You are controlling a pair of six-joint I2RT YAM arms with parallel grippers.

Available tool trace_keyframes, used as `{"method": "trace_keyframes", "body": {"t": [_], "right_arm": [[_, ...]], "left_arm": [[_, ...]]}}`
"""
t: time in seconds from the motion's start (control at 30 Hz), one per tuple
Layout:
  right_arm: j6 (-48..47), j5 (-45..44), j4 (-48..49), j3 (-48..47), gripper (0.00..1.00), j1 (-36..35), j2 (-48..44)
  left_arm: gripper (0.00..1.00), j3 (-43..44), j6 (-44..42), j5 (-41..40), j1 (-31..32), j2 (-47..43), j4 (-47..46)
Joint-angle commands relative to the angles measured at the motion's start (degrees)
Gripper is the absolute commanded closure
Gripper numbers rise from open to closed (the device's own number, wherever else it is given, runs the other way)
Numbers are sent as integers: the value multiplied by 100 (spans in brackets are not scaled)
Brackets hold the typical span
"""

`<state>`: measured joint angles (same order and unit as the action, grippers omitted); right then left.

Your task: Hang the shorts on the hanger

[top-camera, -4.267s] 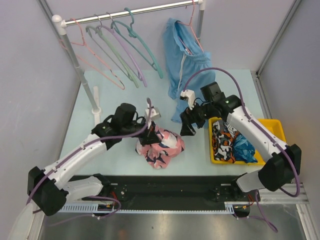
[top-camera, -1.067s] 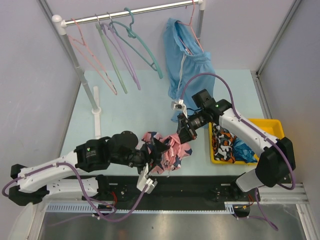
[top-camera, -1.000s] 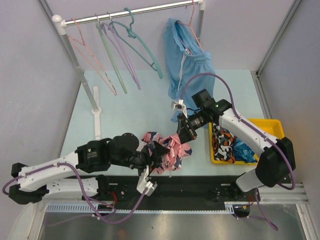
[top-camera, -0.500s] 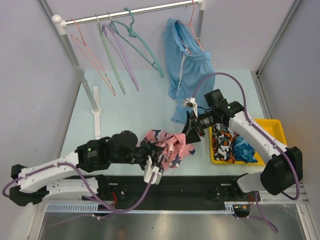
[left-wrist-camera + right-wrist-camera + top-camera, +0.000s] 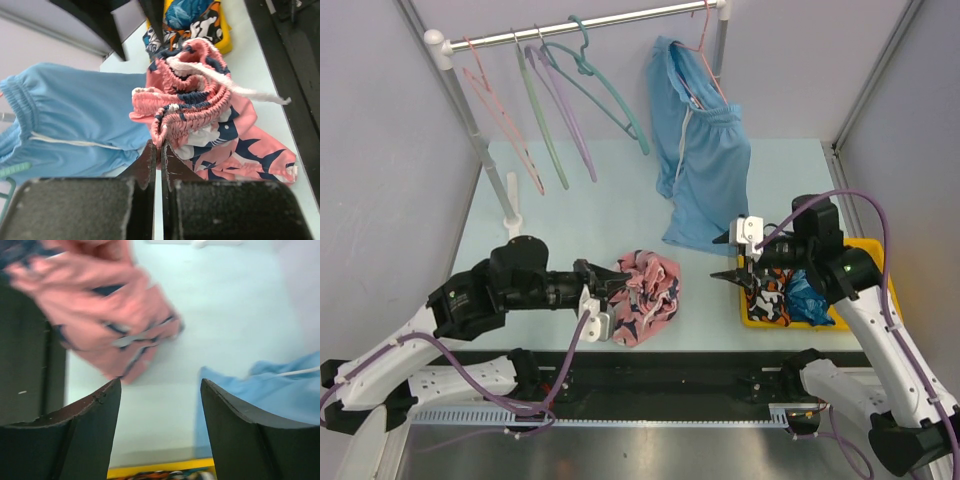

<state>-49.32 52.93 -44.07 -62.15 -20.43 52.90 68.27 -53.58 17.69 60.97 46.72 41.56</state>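
Seen from above, the shorts (image 5: 647, 297) hang crumpled from the left gripper above the table (image 5: 580, 205) near its front edge, between the two arms, bunched too tightly to show a clear long axis, with the gathered waistband turned toward the left gripper (image 5: 607, 292). The right gripper (image 5: 734, 258) hovers apart from the shorts, beside the yellow bin (image 5: 868, 249). The hanger (image 5: 612, 97) hooks over the rail (image 5: 620, 20) at the back, its length slanting down and to the right, well away from the shorts and next to the hanging blue shorts (image 5: 705, 170). From the left wrist, the left gripper (image 5: 157, 148) has its fingers pressed together on a fold of the elastic waistband, the shorts (image 5: 205, 105) hanging from it above the table. From the right wrist, the right gripper (image 5: 160, 386) has its fingers spread wide with nothing between them, the blurred shorts (image 5: 100, 305) hanging beyond above the table.
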Motion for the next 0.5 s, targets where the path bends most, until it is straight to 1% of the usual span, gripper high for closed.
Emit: {"method": "trace_keyframes", "body": {"t": [0.0,0.03,0.17,0.33,0.4,0.43,0.47], "right_arm": [[10,-432,1505,-157,32,74,105],[19,-371,1725,-209,32,109,150],[36,173,1893,-447,31,39,361],[-288,-291,2095,-263,30,-882,317],[-315,-414,2279,-149,29,-1120,273],[-350,-528,2324,-61,29,-1391,264],[-420,-546,2342,-43,28,-1490,256]], "left_arm": [[100,73,-749,428,20,-40,290],[100,72,-776,411,29,-14,291],[100,160,-724,472,38,109,318],[100,99,-680,463,38,118,247],[100,46,-601,446,38,92,169],[100,46,-575,454,38,83,159],[100,37,-566,463,38,92,159]]}}
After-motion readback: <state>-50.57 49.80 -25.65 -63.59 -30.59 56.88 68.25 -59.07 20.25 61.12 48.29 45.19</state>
